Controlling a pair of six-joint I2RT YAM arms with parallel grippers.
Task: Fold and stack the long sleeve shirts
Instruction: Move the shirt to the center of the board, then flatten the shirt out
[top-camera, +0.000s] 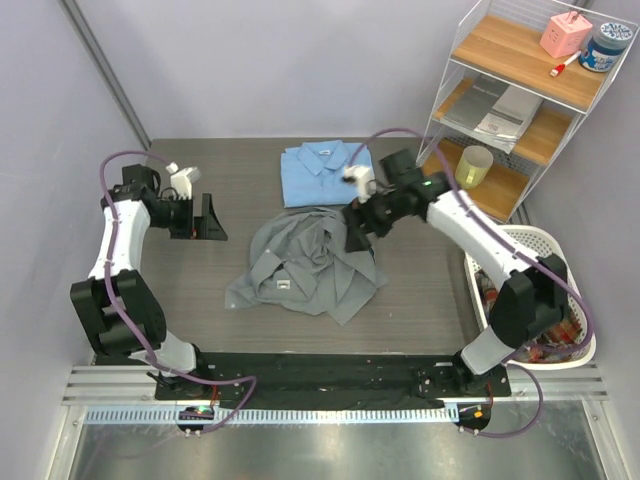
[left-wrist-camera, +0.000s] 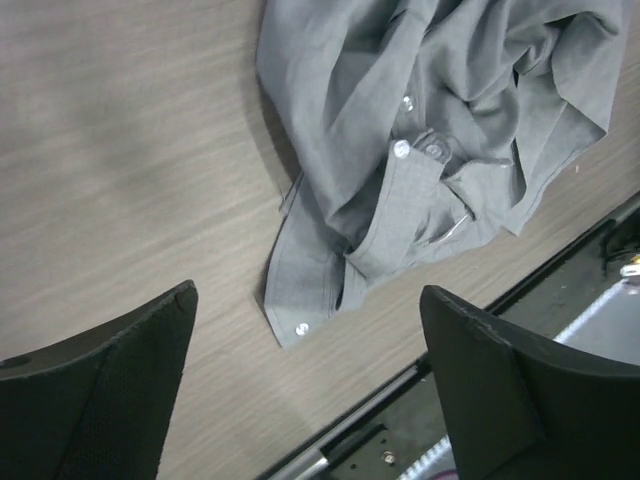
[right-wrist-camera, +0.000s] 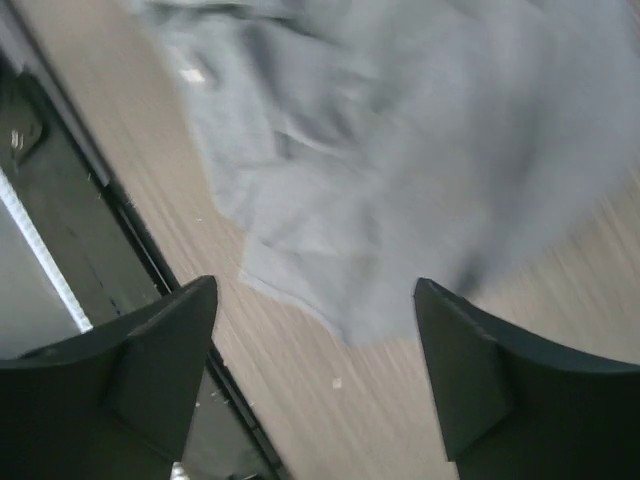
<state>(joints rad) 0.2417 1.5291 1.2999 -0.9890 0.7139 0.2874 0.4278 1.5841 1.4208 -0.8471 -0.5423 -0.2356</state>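
The grey shirt lies crumpled in the middle of the table. It also shows in the left wrist view with a cuff and buttons toward me, and blurred in the right wrist view. The light blue shirt lies folded behind it. My left gripper is open and empty, off to the left of the grey shirt. My right gripper is open and empty, above the grey shirt's right edge. In the wrist views both left fingers and right fingers stand wide apart with nothing between them.
A wire shelf with a yellow cup, papers, and a pink box stands at the back right. A white laundry basket with clothes sits at the right edge. The table's dark front rail runs along the near side.
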